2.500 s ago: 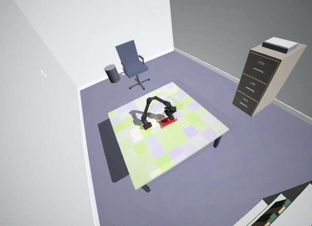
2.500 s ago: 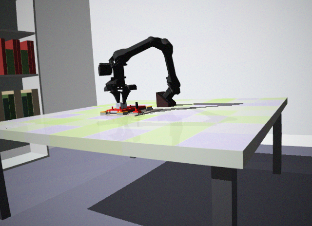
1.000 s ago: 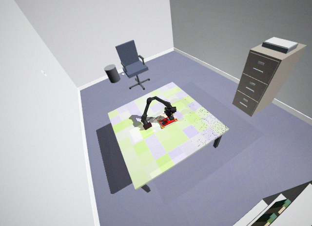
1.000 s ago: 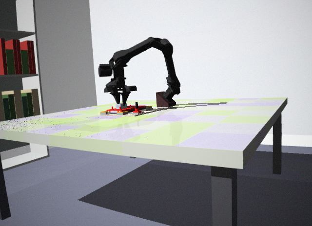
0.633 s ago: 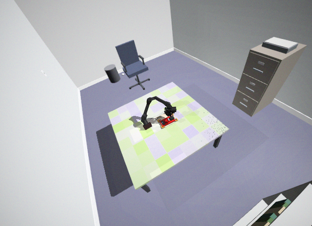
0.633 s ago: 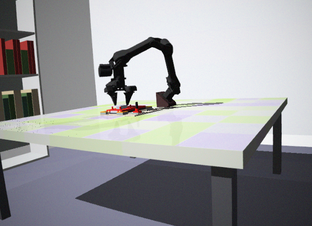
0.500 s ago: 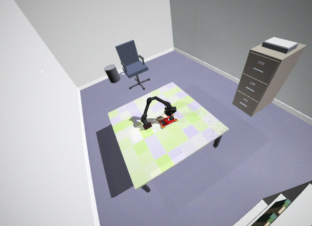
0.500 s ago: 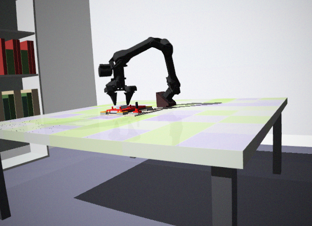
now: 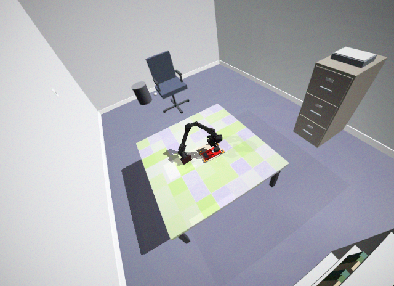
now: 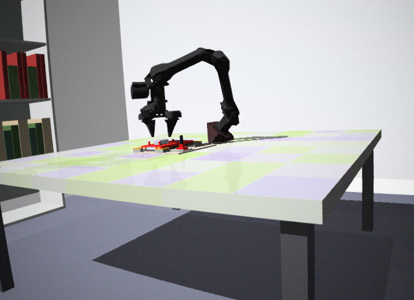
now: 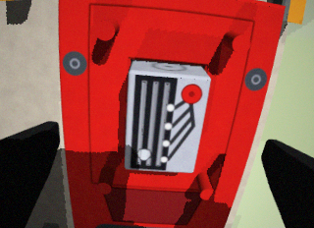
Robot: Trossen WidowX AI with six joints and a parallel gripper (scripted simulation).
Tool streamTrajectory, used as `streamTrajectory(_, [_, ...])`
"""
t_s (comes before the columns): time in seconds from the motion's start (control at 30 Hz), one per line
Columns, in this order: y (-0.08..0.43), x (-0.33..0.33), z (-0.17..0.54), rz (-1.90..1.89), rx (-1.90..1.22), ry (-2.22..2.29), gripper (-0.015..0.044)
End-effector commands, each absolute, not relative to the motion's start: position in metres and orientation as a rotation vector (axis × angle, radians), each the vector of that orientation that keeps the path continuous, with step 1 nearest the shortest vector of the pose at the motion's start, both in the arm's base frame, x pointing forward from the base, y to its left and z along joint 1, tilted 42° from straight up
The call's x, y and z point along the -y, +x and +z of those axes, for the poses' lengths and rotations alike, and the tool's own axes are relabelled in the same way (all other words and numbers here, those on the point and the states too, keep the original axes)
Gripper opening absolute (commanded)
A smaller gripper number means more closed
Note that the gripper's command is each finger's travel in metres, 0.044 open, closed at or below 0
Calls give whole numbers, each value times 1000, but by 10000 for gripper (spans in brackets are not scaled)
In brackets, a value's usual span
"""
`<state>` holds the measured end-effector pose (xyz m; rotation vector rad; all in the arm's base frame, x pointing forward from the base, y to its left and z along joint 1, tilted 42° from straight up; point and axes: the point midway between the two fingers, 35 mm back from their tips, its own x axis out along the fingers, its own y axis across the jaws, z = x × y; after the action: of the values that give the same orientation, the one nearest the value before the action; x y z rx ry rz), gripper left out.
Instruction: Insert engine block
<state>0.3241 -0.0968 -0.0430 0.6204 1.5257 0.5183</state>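
Observation:
The silver-grey engine block (image 10: 161, 141) (image 11: 190, 140) sits in the opening of the red car body (image 10: 149, 146) (image 11: 78, 105) (image 9: 218, 154). Its top, with dark grooves on the left and a red round cap at the upper right, stands a little above the red surface. I cannot tell whether it is fully down, and the rib and the slot side are not visible. My gripper (image 10: 161, 136) (image 11: 165, 142) is open wide and empty, its fingers pointing down. The fingertips are above the body and apart from the block, one on each side of it.
Several red pegs rise from the body around the block, including one at the lower right (image 11: 205, 188). Two grey round bolts (image 11: 75, 63) (image 11: 255, 80) flank it. A black upright post on a red base (image 10: 181, 142) stands beside the car body.

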Motion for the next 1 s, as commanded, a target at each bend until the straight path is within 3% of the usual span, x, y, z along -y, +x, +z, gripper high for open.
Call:
streamTrajectory(0.0, [325, 98, -41, 520, -1525, 612, 387])
streamTrajectory(0.5, [325, 98, -41, 520, -1525, 612, 0])
streamTrajectory(0.97, [325, 98, -41, 520, -1525, 612, 0])
